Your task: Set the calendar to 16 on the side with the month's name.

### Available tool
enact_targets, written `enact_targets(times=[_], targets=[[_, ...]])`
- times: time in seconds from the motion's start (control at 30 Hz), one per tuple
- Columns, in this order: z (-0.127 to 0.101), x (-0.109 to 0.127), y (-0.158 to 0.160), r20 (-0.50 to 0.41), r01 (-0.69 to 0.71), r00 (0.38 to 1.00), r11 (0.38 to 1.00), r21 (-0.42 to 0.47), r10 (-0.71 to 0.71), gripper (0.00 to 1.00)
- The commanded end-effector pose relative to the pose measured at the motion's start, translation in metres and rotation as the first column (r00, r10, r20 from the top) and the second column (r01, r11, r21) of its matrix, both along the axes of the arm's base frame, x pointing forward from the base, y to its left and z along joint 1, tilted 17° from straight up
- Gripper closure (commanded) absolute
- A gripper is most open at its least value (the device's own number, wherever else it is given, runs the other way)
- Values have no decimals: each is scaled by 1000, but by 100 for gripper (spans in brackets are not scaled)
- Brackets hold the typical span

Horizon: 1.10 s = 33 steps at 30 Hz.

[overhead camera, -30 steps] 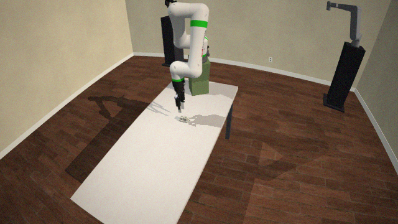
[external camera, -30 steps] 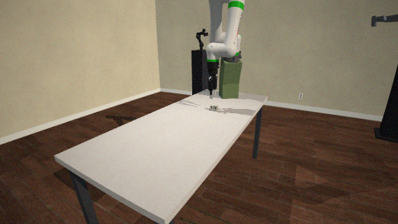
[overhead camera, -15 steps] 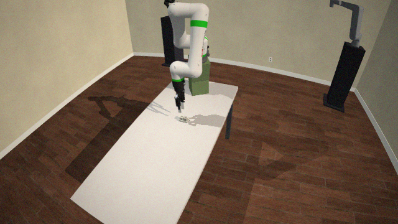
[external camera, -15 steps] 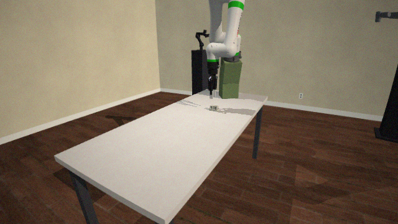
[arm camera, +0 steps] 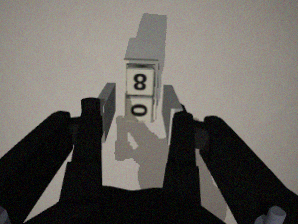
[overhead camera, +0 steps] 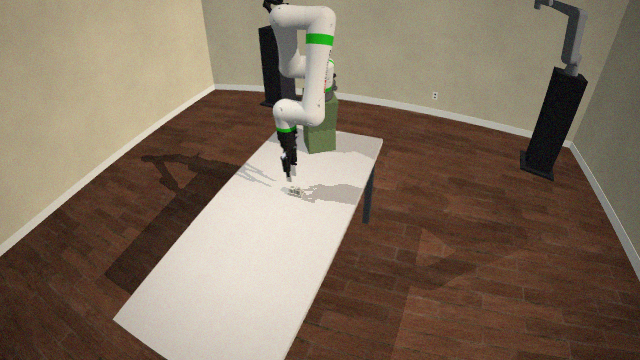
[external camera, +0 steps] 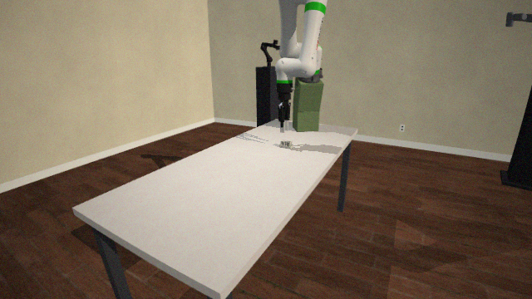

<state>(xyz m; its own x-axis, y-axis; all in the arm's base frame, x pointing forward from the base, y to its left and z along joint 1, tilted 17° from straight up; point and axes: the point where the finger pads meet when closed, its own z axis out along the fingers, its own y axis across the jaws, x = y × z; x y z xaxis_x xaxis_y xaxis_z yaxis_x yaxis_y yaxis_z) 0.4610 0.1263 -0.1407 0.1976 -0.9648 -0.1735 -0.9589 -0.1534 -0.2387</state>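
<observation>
Your fingers (overhead camera: 289,178) (external camera: 284,129) partly closed, empty; cubes (arm camera: 140,80) (arm camera: 140,108) look light, rigid; grip near one's opposite sides squarely.

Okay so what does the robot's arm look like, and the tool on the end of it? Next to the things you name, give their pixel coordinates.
The arm (overhead camera: 316,65) (external camera: 308,41) is white with rounded joints, bright green bands and small dark and red lettering. The tool (overhead camera: 289,179) (external camera: 284,129) (arm camera: 139,97) is black, with angular linkages and flat grey pads (arm camera: 108,107).
</observation>
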Motion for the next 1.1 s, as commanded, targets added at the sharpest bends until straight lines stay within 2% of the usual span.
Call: enact_targets(times=[0.0, 1.07], targets=[[-4, 1, 1, 0, 0, 1000, 1000, 0, 0, 71], [-42, 9, 8, 0, 0, 1000, 1000, 0, 0, 71]])
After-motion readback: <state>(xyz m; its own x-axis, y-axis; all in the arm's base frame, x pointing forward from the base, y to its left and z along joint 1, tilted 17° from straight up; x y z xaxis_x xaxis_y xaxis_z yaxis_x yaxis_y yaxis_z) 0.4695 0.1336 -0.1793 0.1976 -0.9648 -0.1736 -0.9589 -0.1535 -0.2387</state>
